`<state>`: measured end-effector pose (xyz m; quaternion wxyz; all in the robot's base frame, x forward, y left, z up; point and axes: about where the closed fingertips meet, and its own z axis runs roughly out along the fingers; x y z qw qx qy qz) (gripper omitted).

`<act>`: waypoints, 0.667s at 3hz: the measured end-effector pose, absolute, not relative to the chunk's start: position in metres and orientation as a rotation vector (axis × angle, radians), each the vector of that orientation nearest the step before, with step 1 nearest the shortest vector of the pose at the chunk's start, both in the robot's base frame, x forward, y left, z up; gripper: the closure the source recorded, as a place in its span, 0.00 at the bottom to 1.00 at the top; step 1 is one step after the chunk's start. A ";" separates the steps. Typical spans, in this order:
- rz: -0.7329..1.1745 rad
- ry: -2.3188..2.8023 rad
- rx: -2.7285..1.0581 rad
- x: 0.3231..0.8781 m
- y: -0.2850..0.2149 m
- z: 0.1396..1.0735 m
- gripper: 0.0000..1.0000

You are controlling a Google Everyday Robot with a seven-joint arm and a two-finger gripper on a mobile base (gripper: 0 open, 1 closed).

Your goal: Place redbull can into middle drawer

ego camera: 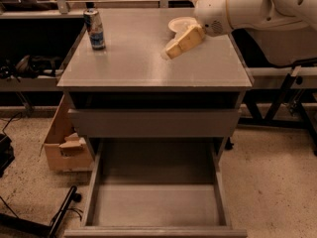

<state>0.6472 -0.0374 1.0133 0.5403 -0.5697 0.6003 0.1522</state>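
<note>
The redbull can [94, 29], blue and silver, stands upright at the back left corner of the grey cabinet top [148, 68]. The middle drawer [156, 207] is pulled out at the bottom front, and its flat grey floor is bare. My gripper [177, 24] hangs above the right back part of the cabinet top, over the white bowl, well to the right of the can. It is open and holds nothing; one cream finger [182, 42] points down and left.
A white bowl [179, 22] sits at the back right of the top, partly behind the gripper. A shut drawer front [153, 123] lies above the open drawer. A cardboard box [64, 150] stands on the floor at the left. Black frames stand at the right [292, 98].
</note>
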 end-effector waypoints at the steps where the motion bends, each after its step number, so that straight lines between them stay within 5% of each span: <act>1: 0.398 1.440 -1.292 0.675 -0.023 1.001 0.00; 2: 0.483 1.432 -1.163 0.741 0.017 0.981 0.00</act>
